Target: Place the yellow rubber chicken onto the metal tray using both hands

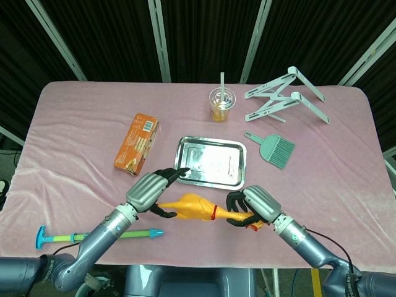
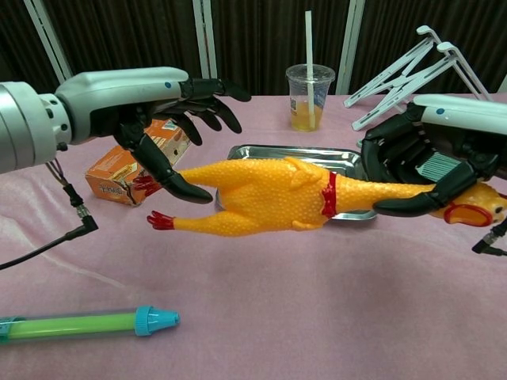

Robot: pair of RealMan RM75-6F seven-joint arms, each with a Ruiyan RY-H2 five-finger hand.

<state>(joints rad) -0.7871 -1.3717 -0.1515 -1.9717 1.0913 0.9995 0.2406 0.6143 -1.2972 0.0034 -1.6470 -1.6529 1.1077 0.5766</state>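
**Chicken held at the neck by the right hand, left hand spread open, tray just behind**

At the far left near edge of the pink table lies a green and blue water squirter, parallel to the table's front edge, with bare cloth between it and the hands. Farther back sits an orange box, standing apart from the tray's left rim.

The left hand is released: its fingers are spread wide and hold nothing. In the chest view its thumb reaches down just beside the chicken's tail end, near the red feet; whether it touches the rubber cannot be told. In the head view its fingertips reach toward the near left corner of the metal tray.

The yellow rubber chicken hangs lengthwise, feet to the left and head to the right, lifted off the cloth and in front of the tray's near rim. The tray itself holds nothing.

The right hand is wrapped around the chicken's neck, grasping it just behind the red-beaked head, near the tray's near right corner.

Behind the tray stands a plastic cup with a straw. To the right of the tray lies a teal hand brush, and beyond it a folding stand near the back edge. Open cloth stretches from the brush to the table's right edge.
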